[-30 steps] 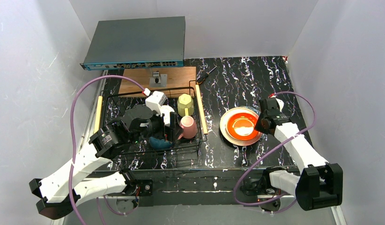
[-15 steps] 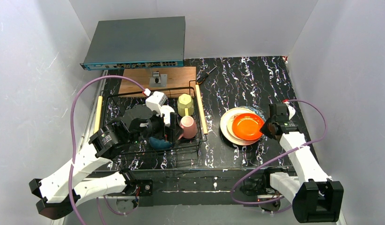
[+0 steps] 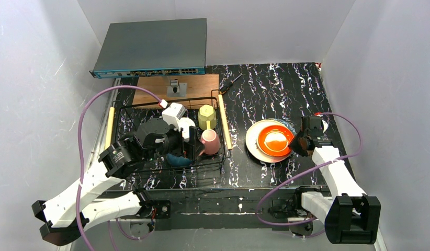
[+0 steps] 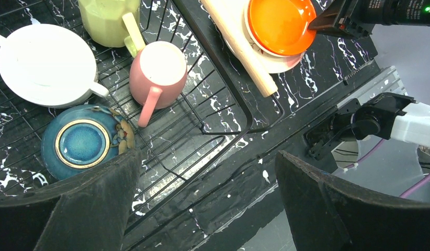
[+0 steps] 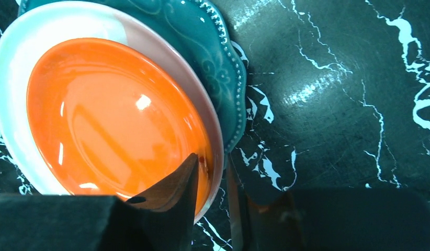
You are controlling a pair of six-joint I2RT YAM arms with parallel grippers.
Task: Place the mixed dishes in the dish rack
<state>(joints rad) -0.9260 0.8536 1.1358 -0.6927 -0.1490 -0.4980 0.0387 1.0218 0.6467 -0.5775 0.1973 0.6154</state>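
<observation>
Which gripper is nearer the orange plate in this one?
Right. The right gripper is at the edge of the orange plate, overlapping its rim. The left gripper hangs open over the dish rack, beyond its wooden handle from the plate.

A robotics laboratory test cell is indicated: a black marbled tabletop [image 3: 275, 94] is enclosed by plain white panels [image 3: 40, 78], and a left arm [image 3: 92, 183] and right arm [image 3: 336, 172] in white and black are bolted at its near edge, with loose purple cables [image 3: 82, 130] run to them. A grey network switch [image 3: 153, 47] is seen at the rear. Domestic items, a wire dish rack [image 3: 224, 128] and an orange plate [image 3: 275, 141], are set on this bare bench.
</observation>
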